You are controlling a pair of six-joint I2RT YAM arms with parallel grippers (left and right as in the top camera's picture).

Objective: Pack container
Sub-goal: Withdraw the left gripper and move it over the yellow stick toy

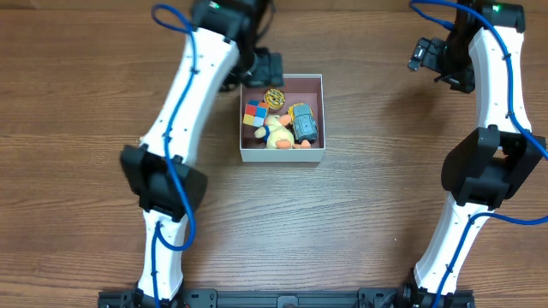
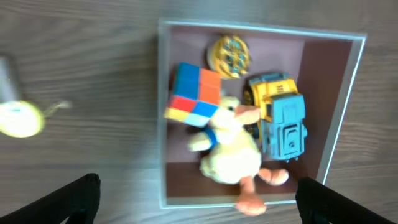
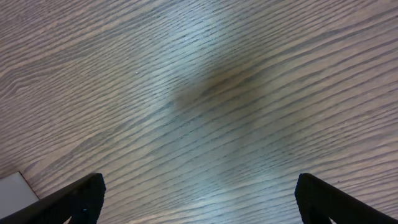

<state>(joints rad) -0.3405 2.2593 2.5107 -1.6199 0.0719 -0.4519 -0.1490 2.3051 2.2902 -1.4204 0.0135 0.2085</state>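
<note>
Container [image 2: 163, 124] has four toys: cube [image 2: 194, 93] at 10 o'clock, gold disc [image 2: 229, 55] at 12, truck [image 2: 283, 118] at 3, duck [image 2: 233, 155] at 6.

This looks like a robot lab bench to me: my left arm [image 1: 163, 257] and right arm [image 1: 454, 239], strung with blue cables [image 1: 178, 92], rise from a black rail [image 1: 274, 298] at a wood-grain table [image 1: 368, 197].

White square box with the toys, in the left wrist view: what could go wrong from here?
The cream plush duck has one orange foot lying over the wall of the white square box; it may catch or spill out if the box is moved. A small round yellowish object lies on the wooden table outside the box and might be left unpacked.
</note>
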